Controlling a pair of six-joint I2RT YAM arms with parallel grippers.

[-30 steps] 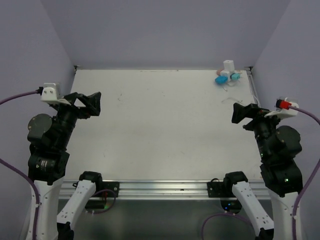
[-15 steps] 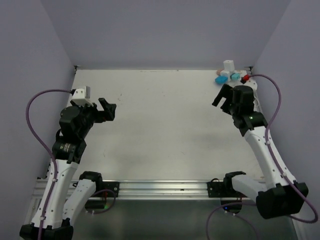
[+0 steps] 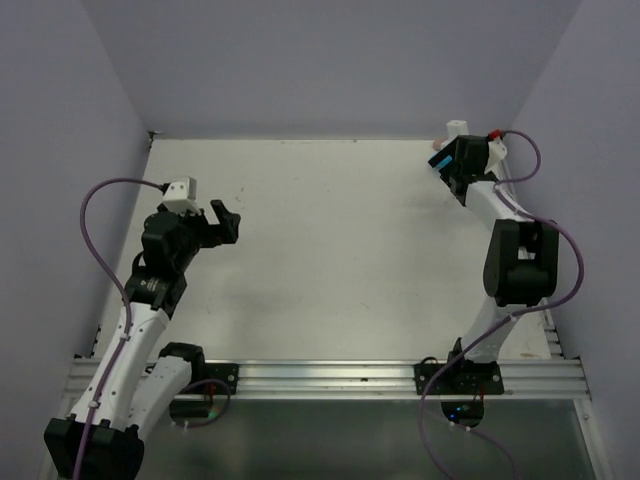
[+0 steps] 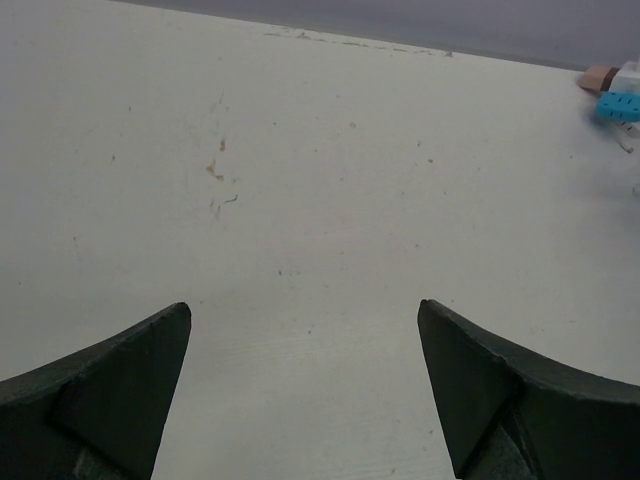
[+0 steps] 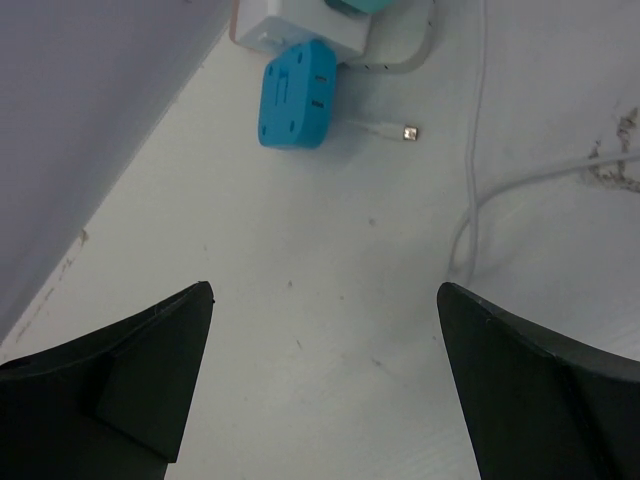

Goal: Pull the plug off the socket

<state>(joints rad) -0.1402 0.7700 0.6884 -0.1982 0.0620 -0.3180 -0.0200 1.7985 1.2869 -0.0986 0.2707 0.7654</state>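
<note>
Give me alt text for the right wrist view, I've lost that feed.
The right gripper, open, faces a blue plug lying beside a white block near the purple wall. Thin white cables trail across the table to its right.

Bright even overhead light, soft faint shadows, no glare, wrist views sharp, near claw tips slightly blurred

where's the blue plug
In the right wrist view the blue plug lies ahead of the right gripper, beside a white block, in the table's far right corner.
</note>
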